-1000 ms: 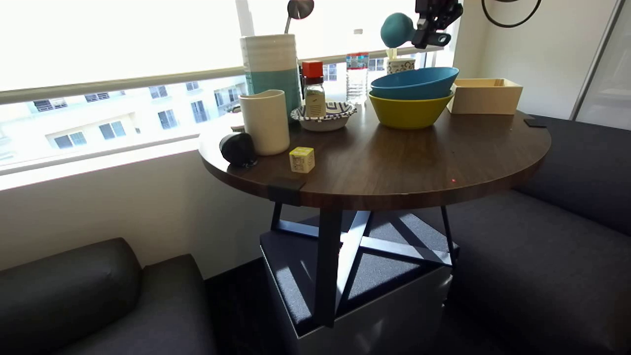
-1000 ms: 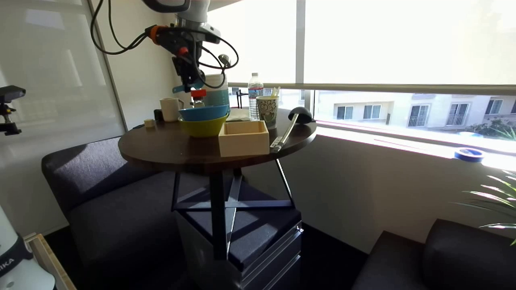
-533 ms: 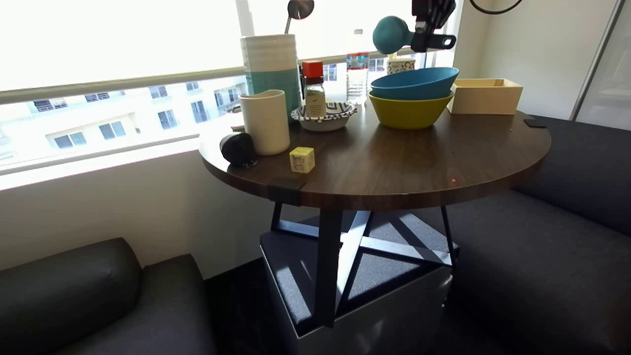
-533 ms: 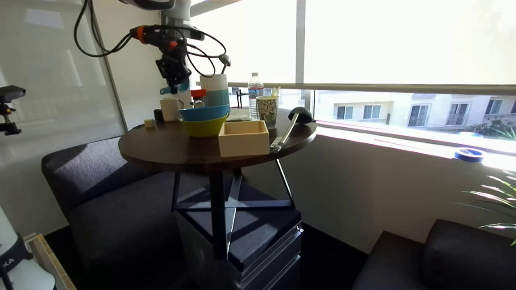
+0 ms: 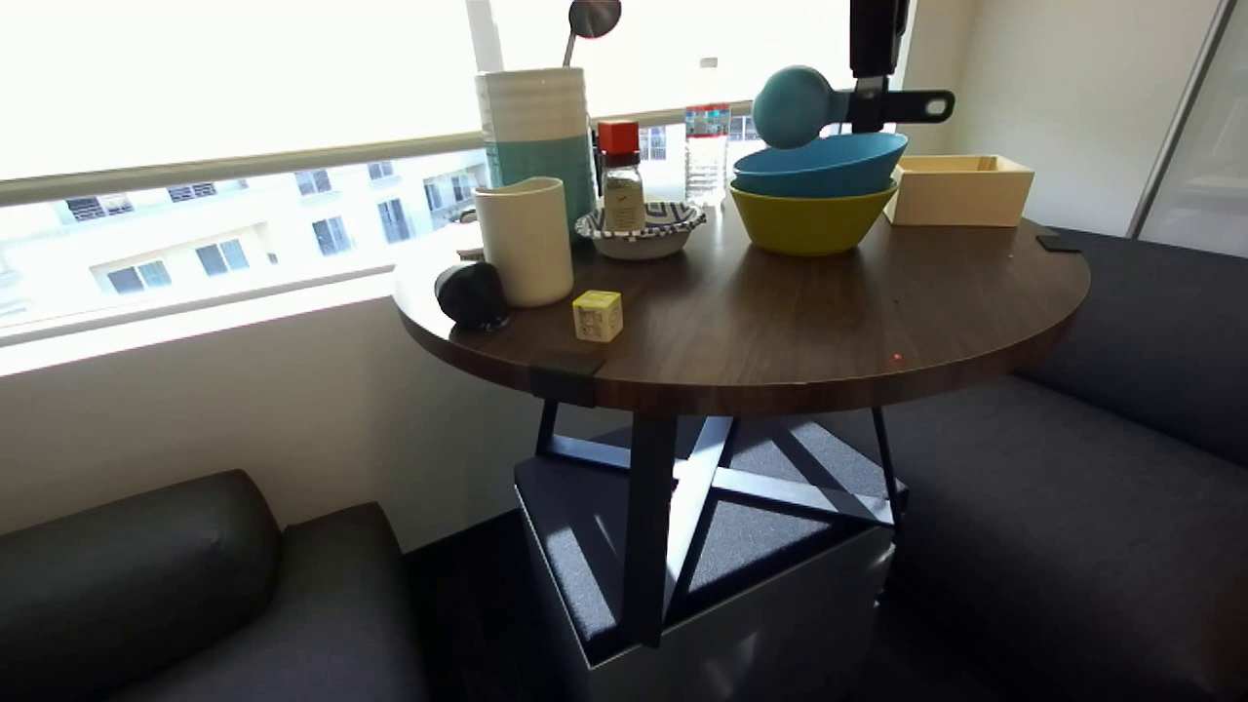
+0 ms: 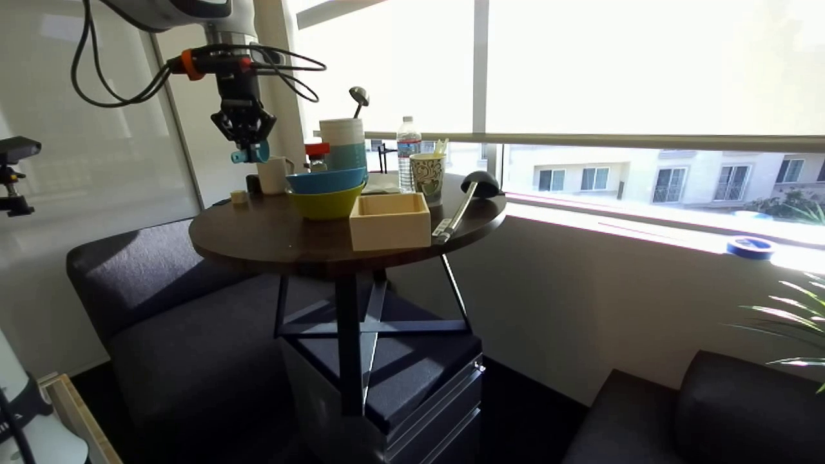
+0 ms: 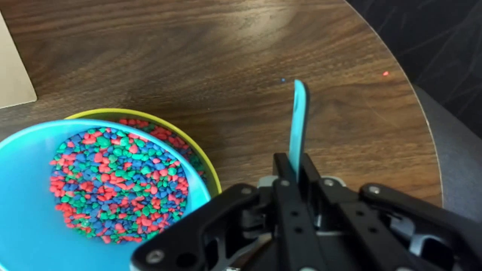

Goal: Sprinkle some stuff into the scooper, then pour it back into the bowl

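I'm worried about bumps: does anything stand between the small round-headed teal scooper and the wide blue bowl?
Nothing visible does: the black gripper holds the teal scooper in the air beside the blue bowl. The round yellow bowl beneath it peeks out on that side in the wrist view, but its rim sits lower.

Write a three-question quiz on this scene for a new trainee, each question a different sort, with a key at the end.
1. Multiple choice: which part of the scoop is the tool gripping?
(a) the round head
(b) the handle
(c) no part, the tool is open

2. True or false: the blue bowl sits tilted in the yellow bowl.

3. Short answer: what three colours are the small bits in the blue bowl?

Key: 1. (b). 2. True. 3. Red, green and blue.
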Available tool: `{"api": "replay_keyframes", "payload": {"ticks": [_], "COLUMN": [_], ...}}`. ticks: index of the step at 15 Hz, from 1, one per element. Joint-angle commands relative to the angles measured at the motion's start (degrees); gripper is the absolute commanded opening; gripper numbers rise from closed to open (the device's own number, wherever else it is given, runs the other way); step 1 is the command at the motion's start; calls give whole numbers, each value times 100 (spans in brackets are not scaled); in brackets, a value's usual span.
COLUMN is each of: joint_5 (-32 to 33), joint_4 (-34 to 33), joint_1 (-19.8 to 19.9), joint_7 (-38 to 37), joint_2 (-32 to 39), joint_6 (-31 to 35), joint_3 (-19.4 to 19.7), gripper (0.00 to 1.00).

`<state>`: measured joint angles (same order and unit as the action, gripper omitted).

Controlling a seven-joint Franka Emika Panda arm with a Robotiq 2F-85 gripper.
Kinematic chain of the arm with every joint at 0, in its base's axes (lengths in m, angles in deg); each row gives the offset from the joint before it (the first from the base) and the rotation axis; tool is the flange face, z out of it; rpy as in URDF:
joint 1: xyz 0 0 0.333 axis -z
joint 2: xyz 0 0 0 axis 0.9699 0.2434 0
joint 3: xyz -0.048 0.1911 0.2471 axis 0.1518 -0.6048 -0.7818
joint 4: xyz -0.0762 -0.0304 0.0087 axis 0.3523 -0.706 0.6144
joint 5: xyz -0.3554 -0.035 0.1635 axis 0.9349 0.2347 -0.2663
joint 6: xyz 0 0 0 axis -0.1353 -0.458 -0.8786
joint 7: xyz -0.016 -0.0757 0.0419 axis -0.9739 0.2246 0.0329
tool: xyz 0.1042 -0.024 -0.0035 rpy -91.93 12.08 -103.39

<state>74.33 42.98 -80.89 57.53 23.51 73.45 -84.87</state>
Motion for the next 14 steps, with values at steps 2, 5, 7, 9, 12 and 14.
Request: {"api": "replay_keyframes", "payload": {"ticks": [2,5,7,9,12,14], "joint_5": [892,1571,1934,2235,2125,2168], "joint_4": [708,1077,1315,1525,1399,1453], "joint_1": [-223,-310,-320,-298,-340,-338], "joint_7": [-75,-324,-592,-1010,-973,-1058], "joint_2": [-380,-388,-381,-379,-198,-201], "joint_6": [469,885,1182,1393,1264,1293], "joint_3": [-287,-495,-582,-676,-611,-626], "gripper": [2,2,2,2,8,8]}}
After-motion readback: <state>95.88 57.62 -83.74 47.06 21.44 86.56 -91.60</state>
